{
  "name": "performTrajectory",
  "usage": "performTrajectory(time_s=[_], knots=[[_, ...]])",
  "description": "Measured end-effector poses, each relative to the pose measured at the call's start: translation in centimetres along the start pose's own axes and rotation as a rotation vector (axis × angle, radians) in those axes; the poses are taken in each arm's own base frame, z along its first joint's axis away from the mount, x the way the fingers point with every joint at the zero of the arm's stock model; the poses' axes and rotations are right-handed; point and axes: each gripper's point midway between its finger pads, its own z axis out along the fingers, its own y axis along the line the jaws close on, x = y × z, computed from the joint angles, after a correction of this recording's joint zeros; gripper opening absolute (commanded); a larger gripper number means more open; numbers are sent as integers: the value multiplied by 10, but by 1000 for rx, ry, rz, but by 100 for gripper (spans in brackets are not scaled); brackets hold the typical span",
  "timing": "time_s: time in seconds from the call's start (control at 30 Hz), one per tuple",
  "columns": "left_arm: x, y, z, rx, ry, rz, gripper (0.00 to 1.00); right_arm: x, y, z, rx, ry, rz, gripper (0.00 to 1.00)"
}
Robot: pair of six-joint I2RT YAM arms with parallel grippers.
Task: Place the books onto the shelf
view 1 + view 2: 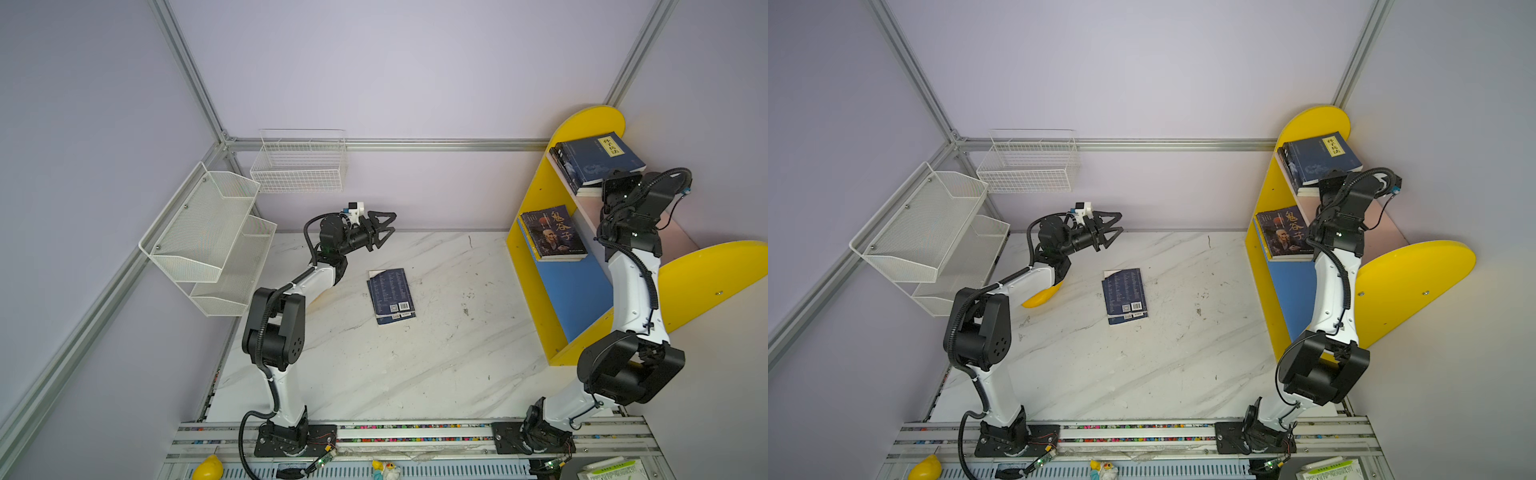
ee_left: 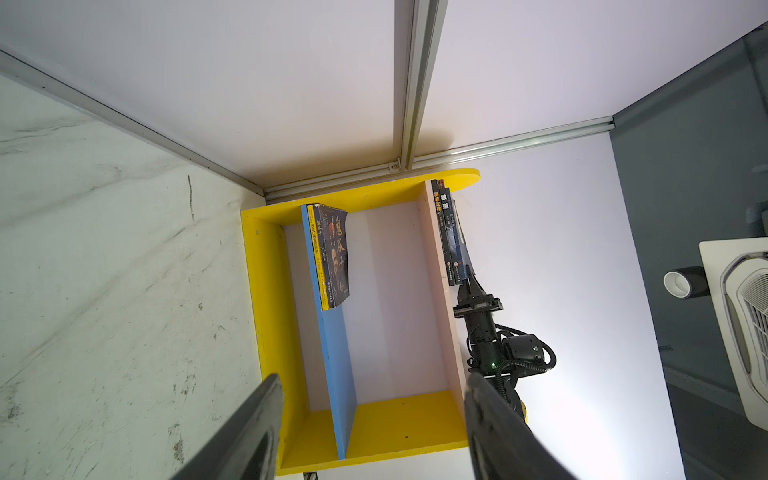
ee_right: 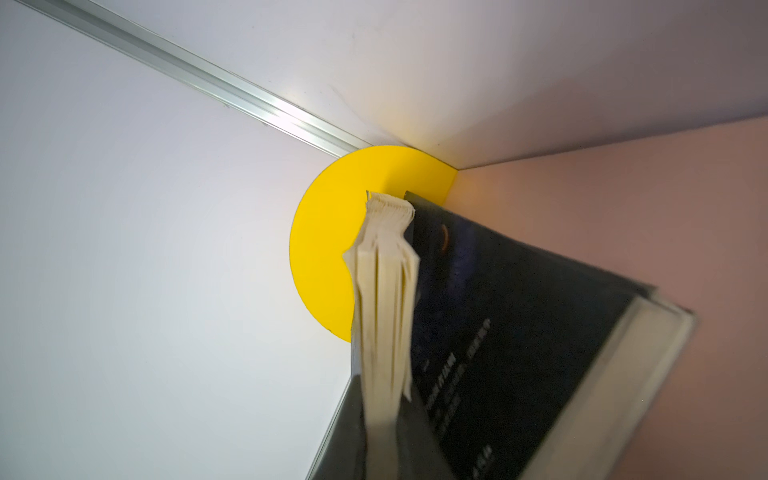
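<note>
Right gripper [image 2: 468, 271] pinches the top navy book [image 1: 598, 158] on the pink board [image 1: 685, 241] of the shelf [image 1: 536, 195]; pulling back unreleased could drag it off the edge; left gripper [image 1: 390, 224] spread

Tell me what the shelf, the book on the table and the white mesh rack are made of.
The shelf is probably painted or laminated wood board: flat, smooth, evenly coloured panels with screw heads. The book on the table is paper, with a printed cover bent at one corner. The white mesh rack is likely coated metal: fine see-through mesh on a thin frame.
</note>
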Motion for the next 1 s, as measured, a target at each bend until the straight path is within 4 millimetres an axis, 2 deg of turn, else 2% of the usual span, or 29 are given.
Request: performTrajectory(time_s=[0.17, 0.3, 0.4, 0.6, 0.73, 1.0], knots=[[1, 3, -1, -4, -1, -4, 68, 0, 0, 6, -4, 1, 0, 13], [0, 3, -1, -3, -3, -3, 68, 2, 1, 6, -8, 15, -13, 21], [0, 3, -1, -3, -3, -3, 68, 3, 3, 5, -6, 25, -40, 22], [1, 3, 0, -3, -2, -7, 68, 4, 12, 2, -7, 41, -85, 22], [1, 2, 0, -2, -1, -17, 68, 4, 18, 2, -16, 44, -97, 18], [1, 2, 0, -2, -1, -18, 68, 16, 7, 11, -5, 81, -92, 15]])
